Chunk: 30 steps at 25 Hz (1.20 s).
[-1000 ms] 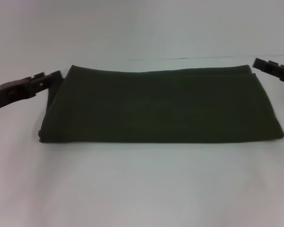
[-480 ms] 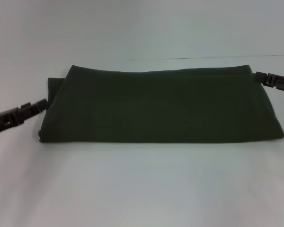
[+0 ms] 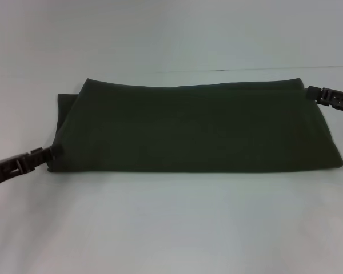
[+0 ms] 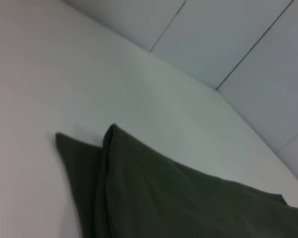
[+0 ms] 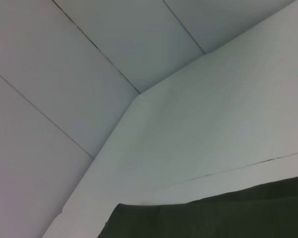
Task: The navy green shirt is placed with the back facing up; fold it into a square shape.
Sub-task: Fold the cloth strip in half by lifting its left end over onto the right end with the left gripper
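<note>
— Where the white table [image 3: 171, 228] spreads out under the head camera, what lies on it?

— One thing only: the navy green shirt [image 3: 194, 128], folded into a wide flat band across the middle of the table, its long edges running left to right. At the far left corner a lower layer of cloth sticks out past the top layer; the left wrist view shows those two layers too.

— And the arms?

— The left gripper [image 3: 43, 155] sits low at the near left corner of the shirt, its tip just above the cloth. The right gripper [image 3: 317, 93] is at the far right corner, tip at the shirt's edge.

— Are the jaws apart or together?

— I cannot tell for either one.
</note>
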Each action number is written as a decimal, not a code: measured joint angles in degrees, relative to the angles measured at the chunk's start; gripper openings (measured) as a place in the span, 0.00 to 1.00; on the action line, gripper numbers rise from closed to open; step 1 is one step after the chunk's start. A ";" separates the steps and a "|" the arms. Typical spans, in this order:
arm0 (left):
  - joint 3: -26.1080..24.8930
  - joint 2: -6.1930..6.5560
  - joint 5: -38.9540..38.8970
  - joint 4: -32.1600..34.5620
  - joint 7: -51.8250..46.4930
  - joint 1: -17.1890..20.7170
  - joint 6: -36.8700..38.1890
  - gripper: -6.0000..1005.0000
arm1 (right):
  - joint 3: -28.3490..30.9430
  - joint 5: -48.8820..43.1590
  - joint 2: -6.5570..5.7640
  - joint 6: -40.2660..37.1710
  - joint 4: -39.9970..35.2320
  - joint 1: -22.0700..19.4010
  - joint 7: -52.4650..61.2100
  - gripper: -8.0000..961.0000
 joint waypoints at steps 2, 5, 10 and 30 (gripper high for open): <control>-0.03 0.00 0.60 -0.23 -0.88 -0.01 0.18 0.69 | 0.05 0.08 0.01 0.03 0.01 -0.05 0.01 0.73; -0.03 0.00 0.81 -0.26 -1.02 0.03 -0.34 0.69 | 0.20 0.10 0.01 0.11 0.04 -0.16 0.02 0.73; 0.05 0.02 1.09 -1.33 -0.65 -0.28 -3.83 0.69 | 0.24 0.06 0.03 0.35 0.12 -0.46 0.04 0.73; 1.79 0.27 2.25 -4.37 1.27 -2.18 -11.24 0.69 | -0.55 -0.02 0.34 1.70 0.16 -0.49 0.70 0.73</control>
